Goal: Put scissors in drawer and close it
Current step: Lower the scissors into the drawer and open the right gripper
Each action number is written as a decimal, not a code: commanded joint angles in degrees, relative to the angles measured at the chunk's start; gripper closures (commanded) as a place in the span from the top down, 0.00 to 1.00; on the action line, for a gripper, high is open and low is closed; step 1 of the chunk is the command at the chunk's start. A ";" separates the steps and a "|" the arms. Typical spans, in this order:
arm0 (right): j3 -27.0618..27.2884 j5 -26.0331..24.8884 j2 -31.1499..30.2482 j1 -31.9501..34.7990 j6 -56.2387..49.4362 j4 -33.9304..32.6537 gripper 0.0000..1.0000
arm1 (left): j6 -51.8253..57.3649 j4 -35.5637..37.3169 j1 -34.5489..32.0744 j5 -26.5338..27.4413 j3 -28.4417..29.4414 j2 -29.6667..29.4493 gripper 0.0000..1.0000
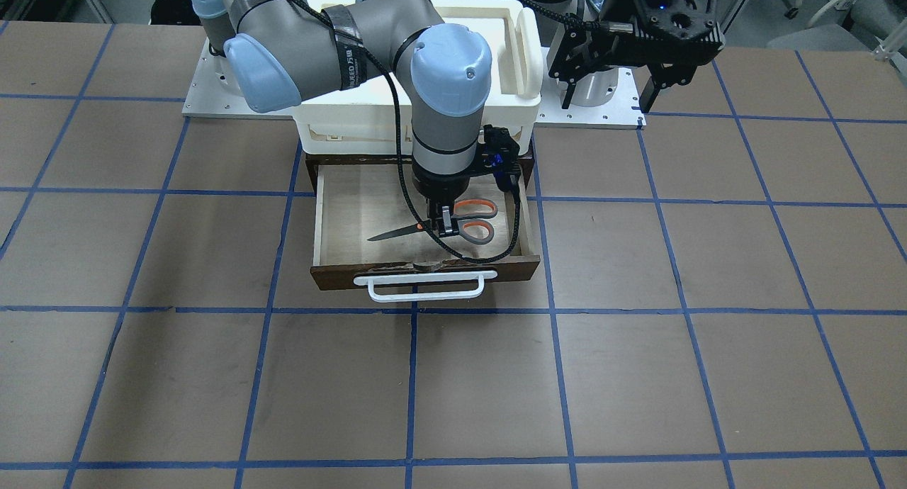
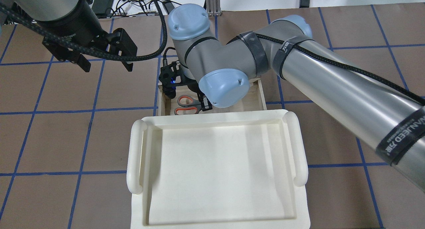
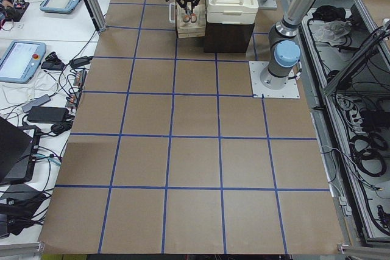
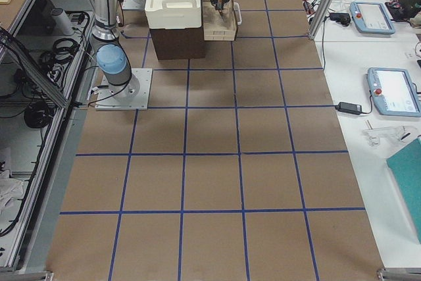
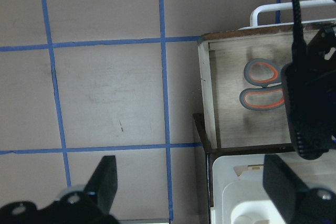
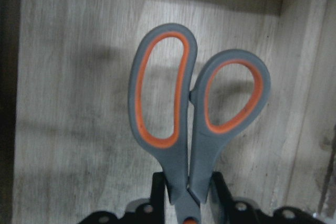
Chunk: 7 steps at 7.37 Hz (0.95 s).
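The scissors (image 1: 473,219), with grey handles lined orange and dark blades, are inside the open wooden drawer (image 1: 425,271), low over its pale floor. My right gripper (image 1: 443,224) points straight down into the drawer and is shut on the scissors' shanks near the pivot. The right wrist view shows the fingers (image 6: 158,188) pressing both sides below the handles (image 6: 181,114). The blades point towards the drawer's other end. I cannot tell whether the scissors touch the floor. My left gripper (image 1: 609,96) is open and empty, raised beside the drawer; it also shows in the overhead view (image 2: 106,64).
A white plastic tray-like box (image 1: 526,57) sits on the dark cabinet behind the drawer. The drawer's white bar handle (image 1: 425,285) sticks out over the brown table with its blue tape grid. The right arm's black cable (image 1: 516,227) loops into the drawer.
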 commanded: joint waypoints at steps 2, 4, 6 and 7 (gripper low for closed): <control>-0.04 -0.07 -0.03 0.02 0.29 0.03 0.25 | 0.00 0.00 0.00 0.05 0.00 0.02 1.00; -0.13 0.28 0.06 0.02 3.34 0.03 0.78 | 0.00 0.00 0.00 0.05 0.00 0.02 1.00; -0.65 0.28 -0.38 -0.15 5.39 0.12 0.99 | 0.00 0.00 0.00 0.05 0.00 0.02 1.00; -1.53 0.02 -1.17 -1.19 6.52 0.04 0.99 | 0.00 0.00 0.00 0.05 0.00 0.02 1.00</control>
